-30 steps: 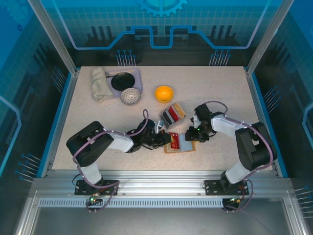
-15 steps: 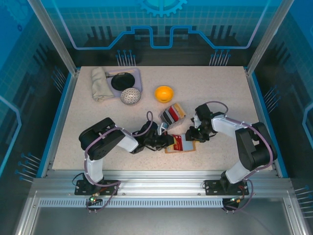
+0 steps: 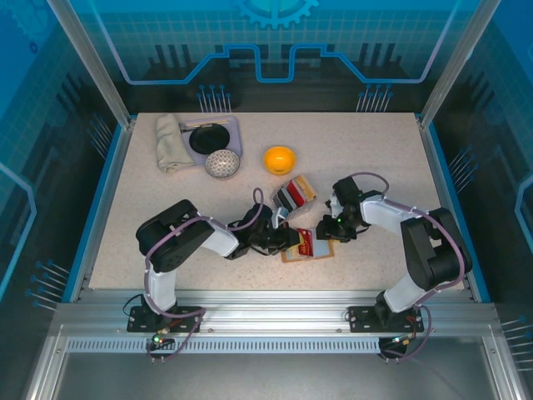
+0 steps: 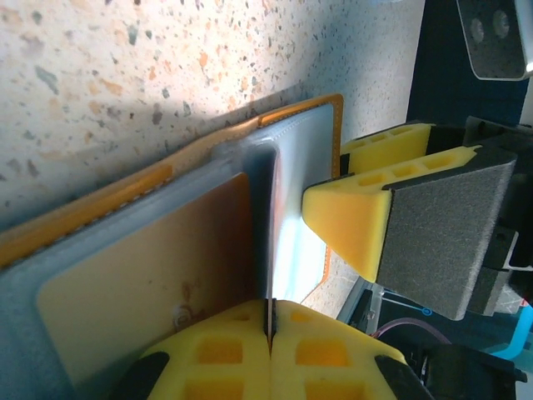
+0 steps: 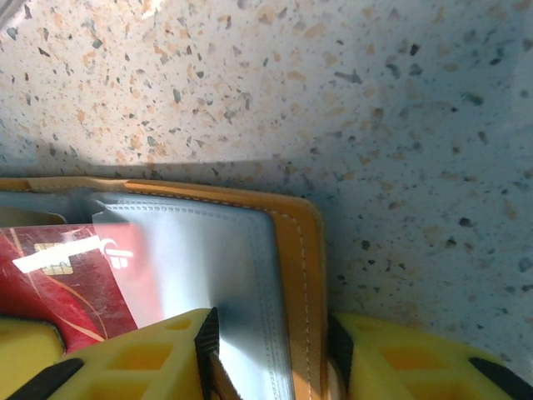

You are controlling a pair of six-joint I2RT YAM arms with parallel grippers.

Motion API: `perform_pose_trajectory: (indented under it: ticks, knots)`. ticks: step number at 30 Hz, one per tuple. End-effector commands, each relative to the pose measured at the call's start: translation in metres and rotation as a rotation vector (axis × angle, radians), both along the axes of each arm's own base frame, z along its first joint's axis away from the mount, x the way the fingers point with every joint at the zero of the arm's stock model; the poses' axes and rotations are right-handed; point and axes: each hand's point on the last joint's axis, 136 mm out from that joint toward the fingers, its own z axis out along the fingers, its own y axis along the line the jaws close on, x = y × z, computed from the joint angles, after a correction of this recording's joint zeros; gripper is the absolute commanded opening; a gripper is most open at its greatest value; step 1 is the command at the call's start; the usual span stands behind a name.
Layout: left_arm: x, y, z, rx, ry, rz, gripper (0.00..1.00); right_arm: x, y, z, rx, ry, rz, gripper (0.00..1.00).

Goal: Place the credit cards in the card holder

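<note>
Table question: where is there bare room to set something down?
The table is bare along its right side, behind the orange bowl, and on the left below the cloth. It is crowded in the near middle, where both tools meet over the card holder in front of the striped box.

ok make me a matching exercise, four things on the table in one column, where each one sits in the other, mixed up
Things:
1. orange bowl
2. folded cloth
3. card holder
4. red card

Places:
A. far left corner of the table
B. lying on the open card holder
C. near centre, open, between the two grippers
D. middle of the table, beyond the card holder

Pairs: 1-D, 2-A, 3-C, 4-B
</note>
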Motion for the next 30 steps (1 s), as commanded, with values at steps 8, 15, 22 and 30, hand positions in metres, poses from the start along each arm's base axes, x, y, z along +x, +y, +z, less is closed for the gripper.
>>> perform_pose_trajectory:
  ticks: [8, 15, 22, 30]
  knots:
    - [0.010, 0.009, -0.007, 0.054, 0.008, 0.111, 0.00, -0.014, 0.006, -0.013, 0.041, 0.063, -0.015, 0.40]
    - [0.007, -0.004, -0.005, 0.025, 0.014, 0.052, 0.00, -0.012, 0.010, -0.011, 0.063, 0.065, -0.016, 0.40]
    - [-0.003, -0.019, -0.009, 0.071, 0.037, -0.027, 0.07, -0.011, 0.012, -0.007, 0.077, 0.057, -0.026, 0.41]
    - [-0.008, 0.002, -0.010, 0.194, 0.031, -0.010, 0.22, -0.010, -0.001, -0.005, 0.066, 0.048, -0.054, 0.44]
